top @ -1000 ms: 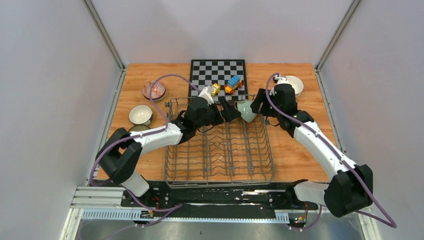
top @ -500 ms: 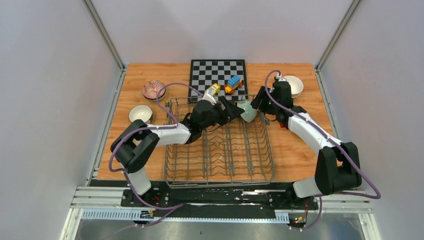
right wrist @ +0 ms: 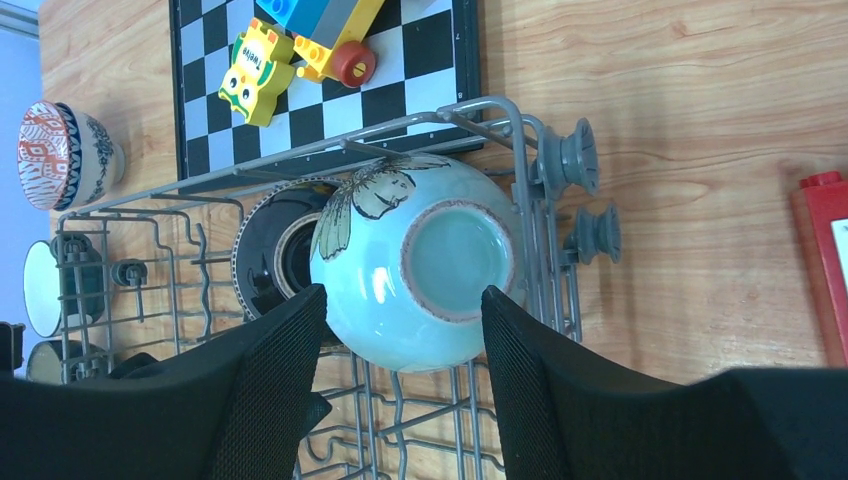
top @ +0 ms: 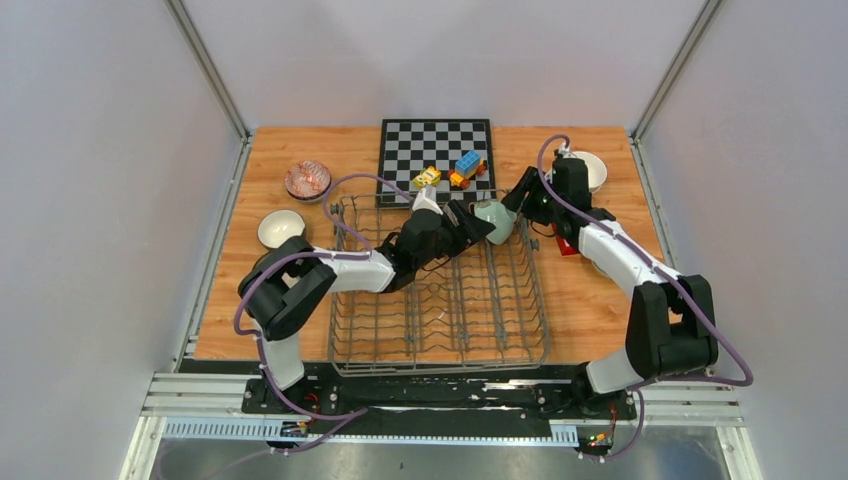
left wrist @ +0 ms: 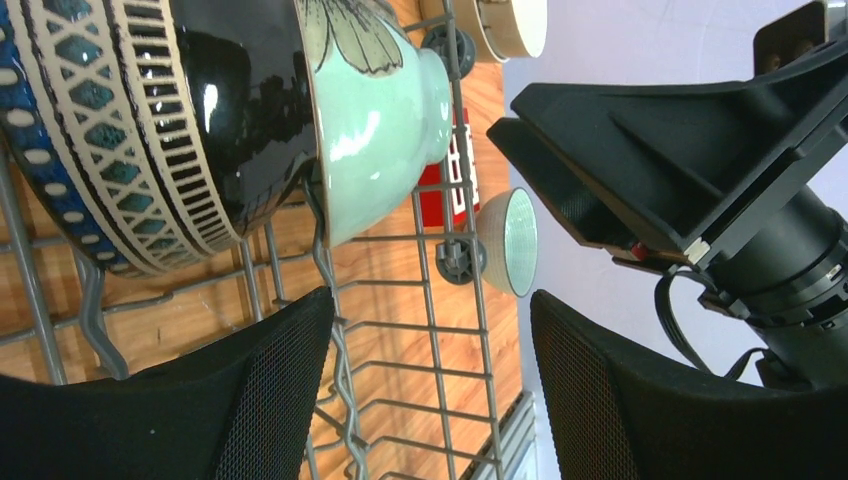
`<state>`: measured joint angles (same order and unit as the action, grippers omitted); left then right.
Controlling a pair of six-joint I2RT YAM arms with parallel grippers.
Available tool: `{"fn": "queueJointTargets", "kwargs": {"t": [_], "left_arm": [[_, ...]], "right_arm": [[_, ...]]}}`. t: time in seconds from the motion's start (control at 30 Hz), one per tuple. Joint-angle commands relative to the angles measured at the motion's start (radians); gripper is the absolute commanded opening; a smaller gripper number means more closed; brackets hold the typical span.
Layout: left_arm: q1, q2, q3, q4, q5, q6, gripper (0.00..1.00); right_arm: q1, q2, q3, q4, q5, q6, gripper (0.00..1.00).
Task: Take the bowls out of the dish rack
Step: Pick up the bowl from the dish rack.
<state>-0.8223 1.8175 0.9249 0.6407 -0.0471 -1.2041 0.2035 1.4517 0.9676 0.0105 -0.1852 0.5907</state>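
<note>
A pale mint bowl stands on edge in the far right corner of the grey wire dish rack, its foot toward the right wrist camera. A dark patterned bowl leans against it. My right gripper has come in from the right and is part open around the mint bowl, a pad on either side of its lower body. My left gripper hovers open just left of both bowls, with only rack wires showing between its fingers.
Out on the table are a red-patterned bowl, a cream bowl at the left and a cream bowl at the far right. Behind the rack lies a chessboard with toy blocks. A red block is right of the rack.
My left arm has reached further right along the rack's far end toward the mint bowl, its jaws narrowing. The right jaws have closed in on the bowl, which has stayed in the rack.
</note>
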Motion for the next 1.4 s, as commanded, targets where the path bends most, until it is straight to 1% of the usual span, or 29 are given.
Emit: {"fn": "queueJointTargets", "kwargs": {"t": [0.0,0.23,0.43,0.63,0.7,0.9,1.0,1.17,1.27,1.37], "left_arm": [[-0.006,0.034,0.038,0.014,-0.065,0.004,0.74],[-0.008,0.077,0.069,0.021,-0.069,0.009,0.7],[-0.007,0.101,0.088,0.013,-0.072,0.031,0.69],[-0.01,0.135,0.122,0.046,-0.045,0.055,0.6],[-0.012,0.145,0.13,0.047,-0.04,0.061,0.59],[-0.012,0.162,0.147,0.053,-0.019,0.075,0.59],[-0.013,0.153,0.143,0.021,-0.026,0.091,0.6],[-0.019,0.1,0.116,-0.04,-0.093,0.171,0.67],[-0.024,0.091,0.118,-0.066,-0.122,0.205,0.69],[-0.04,0.082,0.122,-0.106,-0.186,0.241,0.69]], "right_arm": [[-0.017,0.026,0.03,0.016,-0.039,0.03,0.62],[-0.032,0.058,0.038,0.02,-0.077,0.067,0.62],[-0.038,0.073,0.043,0.023,-0.091,0.077,0.62],[-0.044,0.075,0.036,0.028,-0.11,0.095,0.62],[-0.048,0.073,0.034,0.025,-0.107,0.093,0.62],[-0.055,0.075,0.027,0.027,-0.119,0.092,0.62],[-0.059,0.073,0.024,0.029,-0.121,0.093,0.62],[-0.061,0.081,0.026,0.037,-0.135,0.089,0.62],[-0.061,0.085,0.024,0.039,-0.144,0.091,0.62],[-0.061,0.081,0.02,0.037,-0.143,0.089,0.62]]}}
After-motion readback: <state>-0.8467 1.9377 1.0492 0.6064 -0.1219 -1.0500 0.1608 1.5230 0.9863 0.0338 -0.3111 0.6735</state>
